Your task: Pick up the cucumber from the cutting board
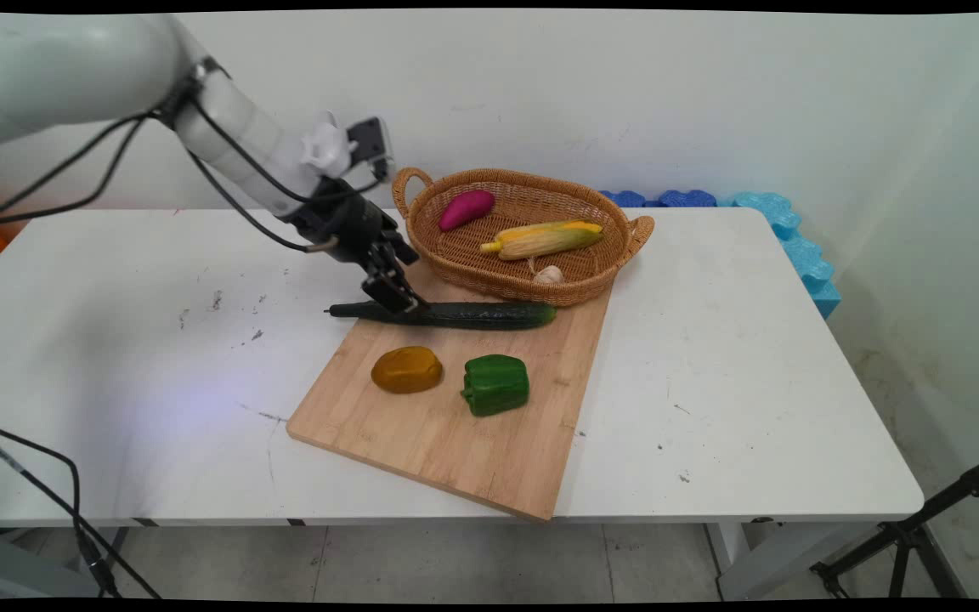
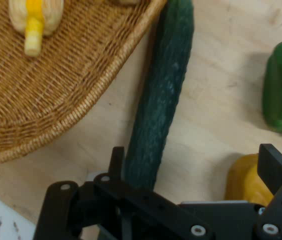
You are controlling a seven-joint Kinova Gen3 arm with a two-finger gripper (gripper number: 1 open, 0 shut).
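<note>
The gripper is sitting low over the stem end of a long dark cucumber, which is lying along the far edge of a wooden cutting board with its thin tip hanging off over the white table. In the hand view the jaws are standing apart: one finger is hovering above the cucumber on the basket side, while the other finger is hanging well out on the opposite side, so nothing is being squeezed yet. Beyond that nearer finger the rim of a wicker basket is running close alongside the cucumber, almost touching it, and inside it a corn cob, a purple sweet potato and a garlic bulb are lying. Beyond the wide finger a yellow-brown potato and a green bell pepper are sitting on the board. The likely troubles, as I judge them: the grip point is lying far toward one end, so the long body could be tipping or slipping if raised; the wide finger is hovering near the potato and could be nudging it; and the smooth round skin could be rolling toward the basket rim as the jaws close.
</note>
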